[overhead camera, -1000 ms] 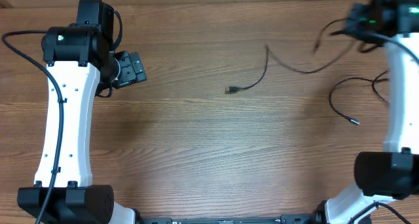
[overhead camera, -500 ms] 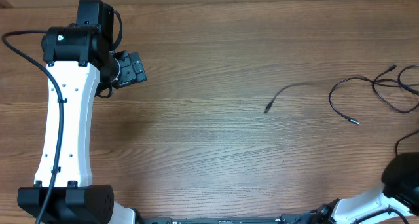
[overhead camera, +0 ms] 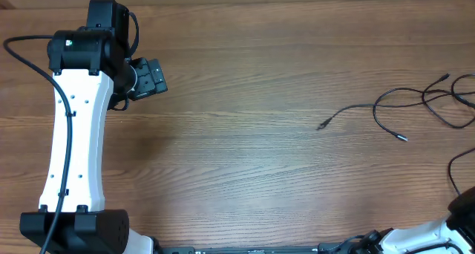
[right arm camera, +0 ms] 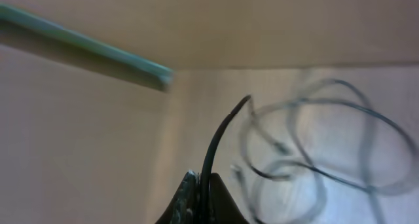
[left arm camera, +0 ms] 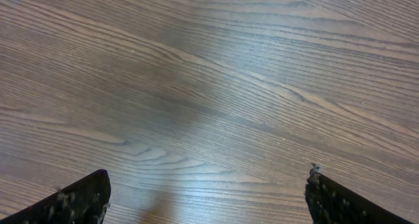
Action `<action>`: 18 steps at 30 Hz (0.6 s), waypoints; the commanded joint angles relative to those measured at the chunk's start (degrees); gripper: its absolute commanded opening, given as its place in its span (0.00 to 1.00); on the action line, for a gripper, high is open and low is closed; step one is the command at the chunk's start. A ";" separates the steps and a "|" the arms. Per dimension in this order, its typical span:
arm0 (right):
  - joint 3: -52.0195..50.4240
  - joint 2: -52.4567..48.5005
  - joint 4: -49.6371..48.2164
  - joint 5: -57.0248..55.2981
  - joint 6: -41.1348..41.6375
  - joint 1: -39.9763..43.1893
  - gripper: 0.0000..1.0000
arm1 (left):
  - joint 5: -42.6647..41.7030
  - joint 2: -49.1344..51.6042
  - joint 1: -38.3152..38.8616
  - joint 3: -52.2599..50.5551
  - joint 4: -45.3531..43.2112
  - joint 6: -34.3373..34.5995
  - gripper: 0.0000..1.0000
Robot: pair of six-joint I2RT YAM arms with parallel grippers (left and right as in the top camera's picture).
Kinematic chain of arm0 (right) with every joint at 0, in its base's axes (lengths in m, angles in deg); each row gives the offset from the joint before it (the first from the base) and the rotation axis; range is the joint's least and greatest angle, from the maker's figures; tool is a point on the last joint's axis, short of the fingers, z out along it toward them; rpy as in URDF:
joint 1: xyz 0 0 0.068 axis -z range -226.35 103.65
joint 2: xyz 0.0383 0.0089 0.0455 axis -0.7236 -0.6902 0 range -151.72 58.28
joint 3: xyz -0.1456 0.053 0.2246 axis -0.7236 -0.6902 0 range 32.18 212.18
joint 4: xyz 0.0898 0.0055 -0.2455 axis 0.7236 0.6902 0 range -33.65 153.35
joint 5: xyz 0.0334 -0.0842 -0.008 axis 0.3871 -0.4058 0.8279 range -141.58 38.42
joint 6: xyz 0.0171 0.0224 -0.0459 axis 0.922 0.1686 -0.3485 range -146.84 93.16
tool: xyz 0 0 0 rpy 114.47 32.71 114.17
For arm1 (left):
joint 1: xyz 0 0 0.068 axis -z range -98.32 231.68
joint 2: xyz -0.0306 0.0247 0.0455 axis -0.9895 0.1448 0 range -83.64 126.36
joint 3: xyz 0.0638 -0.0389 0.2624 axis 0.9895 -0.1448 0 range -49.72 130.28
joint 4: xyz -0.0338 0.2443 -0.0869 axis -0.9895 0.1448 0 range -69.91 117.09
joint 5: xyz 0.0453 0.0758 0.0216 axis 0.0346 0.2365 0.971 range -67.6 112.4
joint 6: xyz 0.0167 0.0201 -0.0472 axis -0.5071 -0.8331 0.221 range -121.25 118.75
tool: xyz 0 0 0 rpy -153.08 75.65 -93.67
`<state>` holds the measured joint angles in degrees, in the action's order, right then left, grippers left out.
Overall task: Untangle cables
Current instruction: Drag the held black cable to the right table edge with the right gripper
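overhead, table: bare wood across the middle.
overhead, cables: loose loops at the far right edge, running out of frame. One plug end trails toward the centre, and another tip lies just below the loops.
overhead, left gripper: released, at the far left, well apart from the cables.
overhead, right arm: only its base shows, in the lower right corner.
left wrist, fingers: spread wide, with nothing but table between them.
right wrist, right gripper: clenched, with a single black cable rising from the pinch. The other cables, beyond it, are blurred.
step in hand (judgement): drawing one cable clear of the rest.
doing it well: pull slowly and low, away from the loops. Watch any crossing that could tighten into a knot. The left gripper could pin the remaining loops so they do not drag along.
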<state>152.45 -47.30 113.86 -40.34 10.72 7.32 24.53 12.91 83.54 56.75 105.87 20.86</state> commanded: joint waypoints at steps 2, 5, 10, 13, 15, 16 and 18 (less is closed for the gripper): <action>1.75 3.19 -6.82 11.85 0.70 0.85 0.04 | -0.81 0.09 0.09 0.07 0.07 0.66 0.95; 1.75 4.61 -12.02 12.09 -1.77 0.72 0.04 | -0.83 0.09 0.09 0.07 -0.09 0.63 0.95; 1.75 8.28 -20.11 12.35 -8.11 0.35 0.04 | -0.94 0.09 0.09 0.07 -0.13 0.66 0.95; 1.75 9.77 -21.79 11.34 -9.03 0.33 0.04 | -1.51 0.09 0.09 0.07 -0.11 0.63 0.95; 1.84 10.27 -22.45 11.34 -11.50 -0.11 0.04 | -1.79 0.09 0.09 0.07 -0.13 0.66 0.95; 2.08 10.34 -21.75 11.37 -12.52 -0.33 0.04 | -1.77 0.09 0.09 0.07 -0.13 0.63 0.95; 2.27 10.34 -19.52 11.34 -15.30 -1.18 0.04 | -1.77 0.09 0.09 0.07 -0.13 0.63 0.95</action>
<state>153.17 -38.03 92.53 -28.93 1.41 7.60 23.73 12.91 83.54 56.75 105.82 21.08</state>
